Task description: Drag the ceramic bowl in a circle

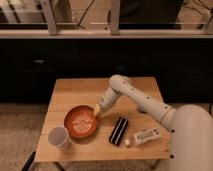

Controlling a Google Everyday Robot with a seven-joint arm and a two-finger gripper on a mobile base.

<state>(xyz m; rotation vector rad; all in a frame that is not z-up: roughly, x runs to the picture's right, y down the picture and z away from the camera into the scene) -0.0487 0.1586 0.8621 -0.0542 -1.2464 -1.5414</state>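
Mid-drag: the ceramic bowl (pixel 80 121) is engaged at its right rim by the tool (pixel 98 110), finger state indiscernible; a curved sweep across the tabletop (pixel 75 90) is judged next

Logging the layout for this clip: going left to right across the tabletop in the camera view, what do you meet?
Small whitish-grey cup → glossy orange-red ceramic bowl → gripper at the bowl's right rim → flat black rectangular object → small white bottle lying down.

Lab-like test space: small wooden table (pixel 75 90), dark cabinets (pixel 50 60), tool (pixel 98 111) at bowl rim.
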